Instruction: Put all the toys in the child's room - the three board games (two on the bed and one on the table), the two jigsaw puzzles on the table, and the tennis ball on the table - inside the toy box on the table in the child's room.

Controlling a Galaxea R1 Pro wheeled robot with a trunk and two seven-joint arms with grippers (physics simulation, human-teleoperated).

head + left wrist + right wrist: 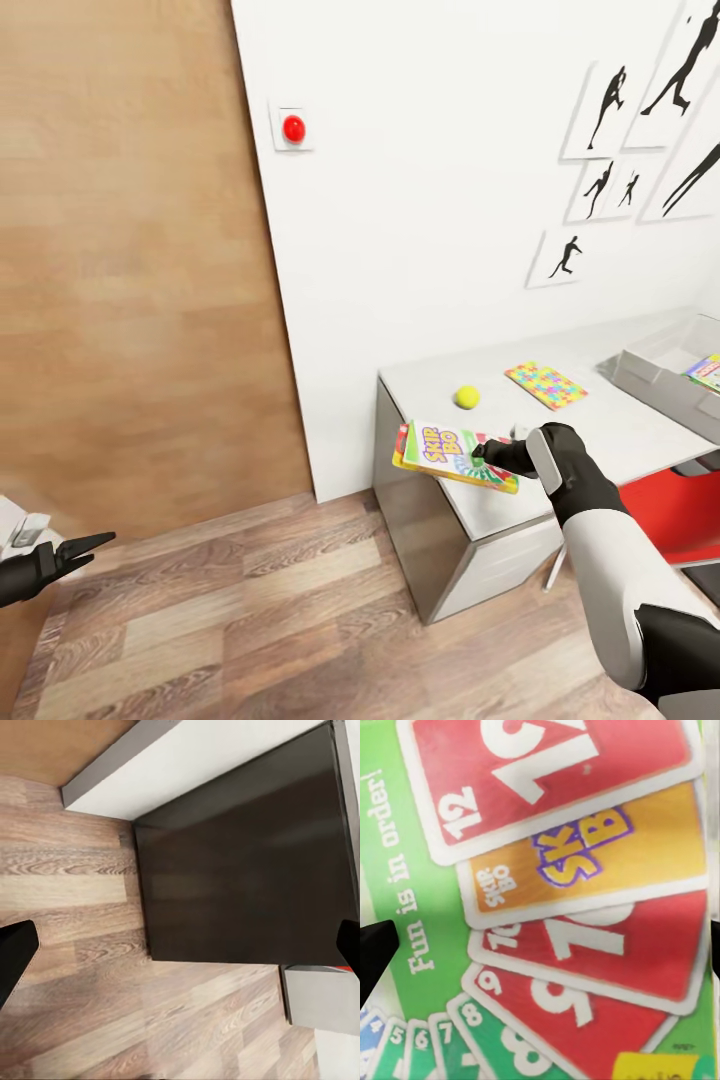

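Your right fingers are clamped on the Skip-Bo board game, holding it flat and slightly tilted over the near left corner of the desk. In the head view the box overhangs the desk's left edge, and you cannot tell from here whether it touches the top or sits just above it. In the right wrist view the printed lid sits close under the camera, with red numbered cards, an orange Skip-Bo card and the words "Fun is in order!" on green.

Behind the box, farther back on the desk, the tennis ball rests alone. To its right lies one jigsaw puzzle, flat and apart from the ball. The toy box stands at the right end of the desk near the wall, and something colourful already lies inside it; the frame edge cuts it off, so you cannot tell what it is. A red chair is tucked under the desk beside your right arm.

Your left fingers are spread open and empty, low at the left above the wooden floor. In the left wrist view they frame the floor and the dark side panel of a piece of furniture.

On the wall, a red round knob sits on a white plate, with black silhouette prints further right.
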